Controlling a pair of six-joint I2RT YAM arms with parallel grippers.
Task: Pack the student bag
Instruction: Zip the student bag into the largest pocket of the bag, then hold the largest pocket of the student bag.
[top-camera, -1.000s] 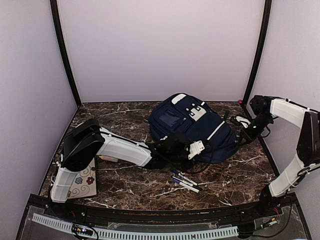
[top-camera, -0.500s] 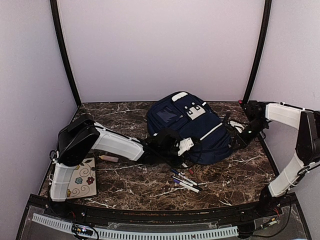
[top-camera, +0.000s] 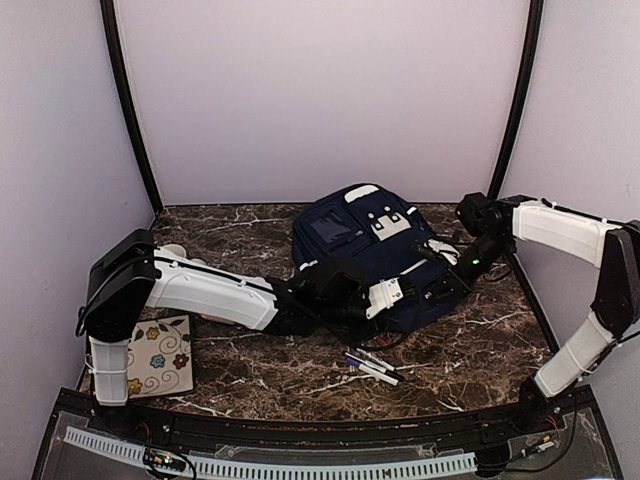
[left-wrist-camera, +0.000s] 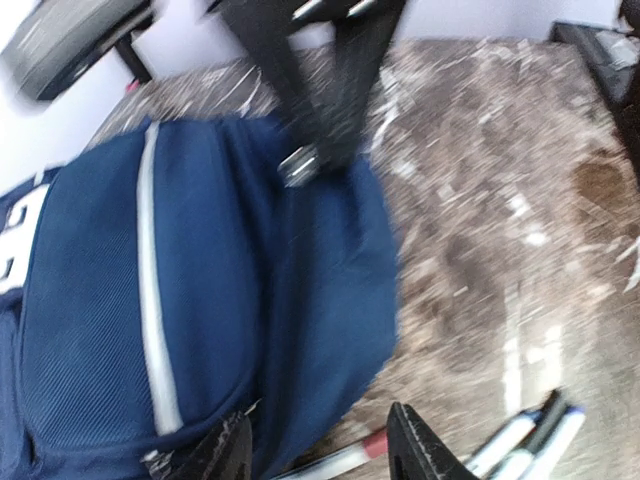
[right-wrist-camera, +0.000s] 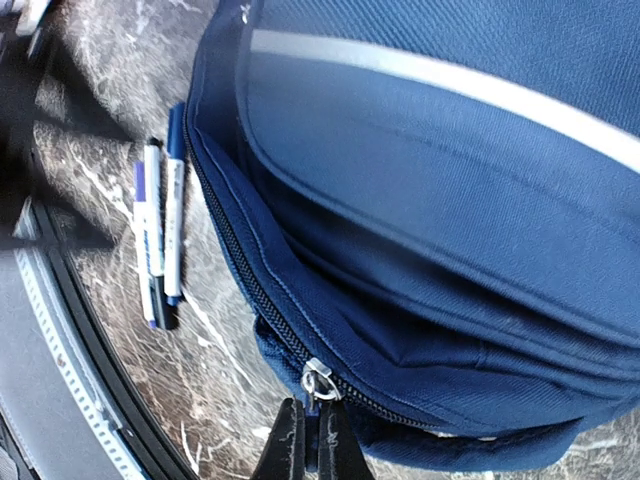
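The student bag (top-camera: 345, 235) lies flat at the middle back of the marble table (top-camera: 250, 370). My left gripper (left-wrist-camera: 320, 418) hangs spread beside its edge (view blurred); my right gripper (right-wrist-camera: 312, 415) is pressed together, apparently pinching the zip pull (right-wrist-camera: 318, 381).

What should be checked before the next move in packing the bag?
1. Right gripper shut on zip pull: ok.
2. Left gripper open, holding nothing: ok.
3. Bag opened: not ok, zip looks closed where seen.
4. Pens lying on table beside bag: ok.
5. Left wrist view sharp: not ok, blurred.
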